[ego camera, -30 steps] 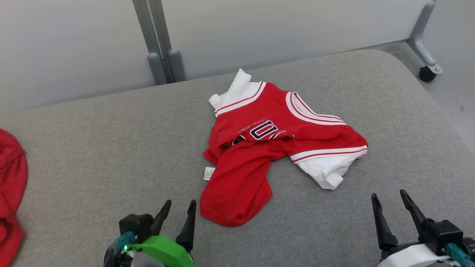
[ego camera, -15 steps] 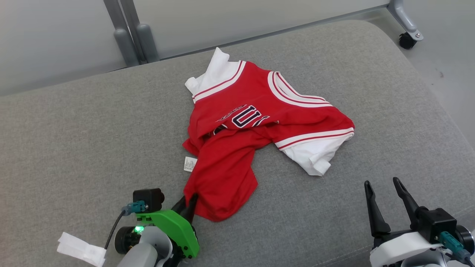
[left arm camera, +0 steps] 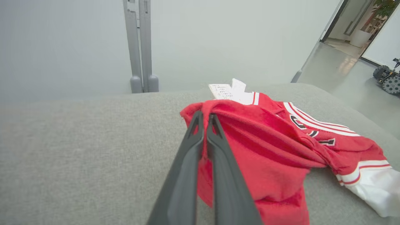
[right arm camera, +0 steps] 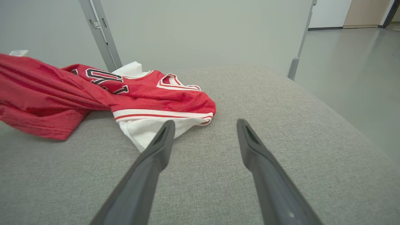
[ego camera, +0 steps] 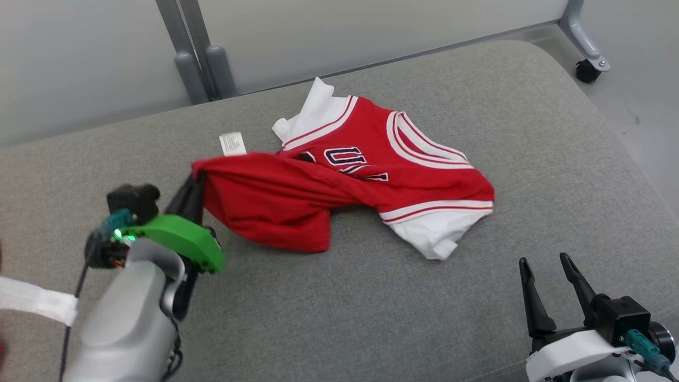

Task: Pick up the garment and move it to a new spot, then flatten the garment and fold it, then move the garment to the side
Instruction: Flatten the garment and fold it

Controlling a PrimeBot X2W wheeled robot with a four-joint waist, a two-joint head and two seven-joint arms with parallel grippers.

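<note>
I am working on flattening the garment, pulling its folded-over lower part out. My left gripper (ego camera: 193,183) is holding one corner of the red jersey-style shirt with white sleeves, striped trim and dark lettering (ego camera: 424,175). In the left wrist view its jaws are pressed together on a bunch of the red cloth. That corner is hanging clear of the grey upholstered cushion (ego camera: 403,318) and pulling the fabric into a taut ridge.

The collar, the lettering and the white sleeve (ego camera: 435,241) are lying on the cushion, just in front of the pair of grey metal posts (ego camera: 204,69) and somewhat to their right. A small white care label (ego camera: 232,143) is standing up from the raised edge, near the foot of the posts.

My right gripper (ego camera: 544,260) is hovering over the cushion well apart from the posts, on the near side and far to their right. Its jaws are spread wide and gripping nothing.

With only one corner up, I am judging the flattening as barely begun. The next move is laying the pulled-out cloth down and letting go, then gripping it again with the left gripper to spread it further. A single thin pinch could slip.
</note>
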